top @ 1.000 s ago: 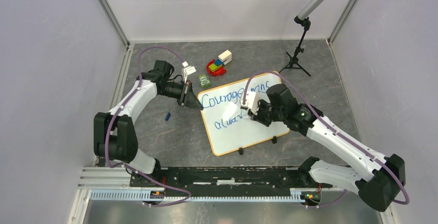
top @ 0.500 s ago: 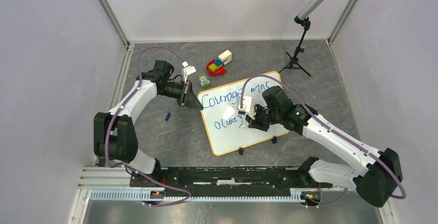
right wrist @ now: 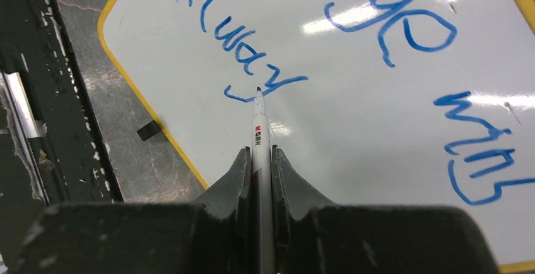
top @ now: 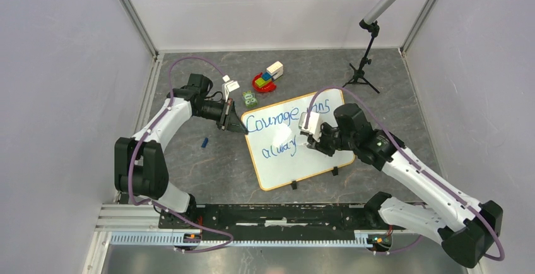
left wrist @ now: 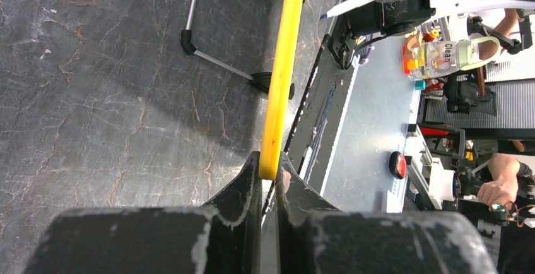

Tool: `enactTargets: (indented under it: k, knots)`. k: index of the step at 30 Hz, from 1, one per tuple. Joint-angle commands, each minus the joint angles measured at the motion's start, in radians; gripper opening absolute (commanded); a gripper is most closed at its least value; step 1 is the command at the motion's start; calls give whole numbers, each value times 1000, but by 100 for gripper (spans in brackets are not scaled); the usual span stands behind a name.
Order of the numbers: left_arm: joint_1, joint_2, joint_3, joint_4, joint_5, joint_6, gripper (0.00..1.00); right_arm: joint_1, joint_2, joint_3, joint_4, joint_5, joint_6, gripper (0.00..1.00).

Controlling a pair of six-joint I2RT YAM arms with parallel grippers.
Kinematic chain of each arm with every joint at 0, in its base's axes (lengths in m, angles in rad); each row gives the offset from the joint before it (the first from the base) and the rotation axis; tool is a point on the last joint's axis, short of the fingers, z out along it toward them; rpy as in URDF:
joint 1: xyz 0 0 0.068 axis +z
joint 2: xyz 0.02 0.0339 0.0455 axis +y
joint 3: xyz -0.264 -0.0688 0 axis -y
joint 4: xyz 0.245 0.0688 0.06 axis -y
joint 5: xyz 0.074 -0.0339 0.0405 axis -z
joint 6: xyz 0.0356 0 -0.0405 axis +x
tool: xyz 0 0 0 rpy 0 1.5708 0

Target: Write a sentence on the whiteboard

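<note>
The whiteboard (top: 303, 163) lies tilted on the grey table, white with a yellow rim (left wrist: 281, 65). The sentence in blue reads "Courage wins" (top: 271, 121) on the top line and "alway" (top: 279, 148) below it. My left gripper (top: 236, 123) is shut on the board's left corner, both fingers pinching the rim (left wrist: 269, 168). My right gripper (top: 313, 137) hovers over the board's middle, shut on a white marker (right wrist: 259, 132). The marker's tip is lifted off the board, just right of the "y" in "alway" (right wrist: 240, 40). "wins" (right wrist: 482, 154) shows at the right.
A black tripod stand (top: 361, 75) stands at the back right. A red bowl with toy blocks (top: 265, 81), a green item (top: 250, 99) and a small white piece (top: 230, 86) lie behind the board. A blue cap (top: 204, 142) lies to its left. Two black clips (top: 293, 184) sit on its near edge.
My right gripper swung left over the second line and came back right; the last letter of "alway" now has its tail. The left gripper has not moved.
</note>
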Motion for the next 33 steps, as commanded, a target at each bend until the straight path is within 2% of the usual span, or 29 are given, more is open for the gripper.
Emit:
enactTargets:
  k: [1, 24, 33]
  knots:
    - [-2, -9, 16, 43, -1, -2, 2, -35, -41, -36, 28, 56, 26, 0]
    - [-2, -13, 13, 43, -1, 2, 2, -52, 11, 9, 93, 133, 73, 0]
    - [-2, -14, 8, 43, -3, 7, 2, -52, 51, 9, 91, 73, 73, 0]
